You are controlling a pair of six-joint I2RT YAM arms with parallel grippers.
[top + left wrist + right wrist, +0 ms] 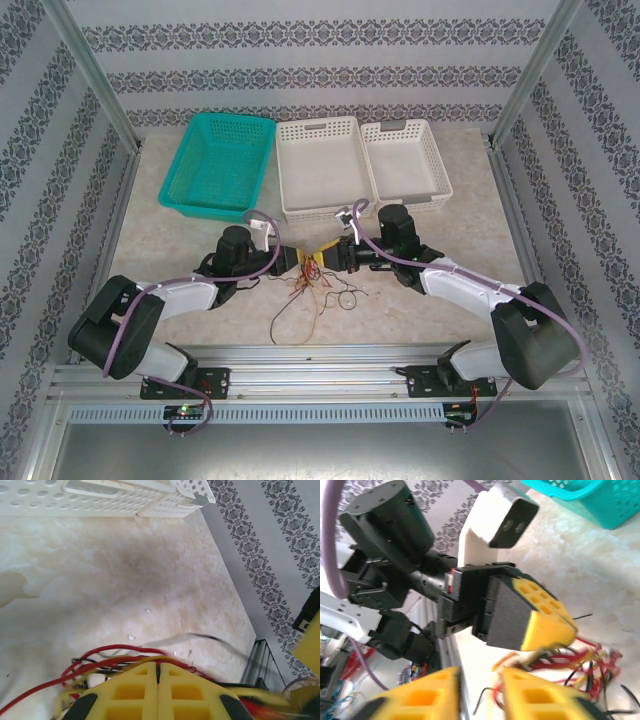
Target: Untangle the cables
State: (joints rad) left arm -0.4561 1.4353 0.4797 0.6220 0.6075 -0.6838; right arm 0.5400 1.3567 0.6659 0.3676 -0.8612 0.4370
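A tangle of thin red, yellow-tan and black cables [312, 292] hangs between the two arms and trails onto the table in front of them. My left gripper [303, 261] is shut, its yellow fingers pressed together [158, 664] with red strands of the cables [110, 650] pinched at the tips. In the right wrist view the left gripper [552, 630] holds the bundle of cables [585, 662] dangling from its tip. My right gripper [328, 258] faces it closely and stands open [481, 672]. A loose black wire end lies in its gap, and the tangle brushes its right finger.
A teal basket [218, 162] and two white baskets [318, 165] [405, 160] stand along the back of the table. The white baskets' rim [100, 500] shows far ahead of the left gripper. A metal rail [320, 355] runs along the near edge.
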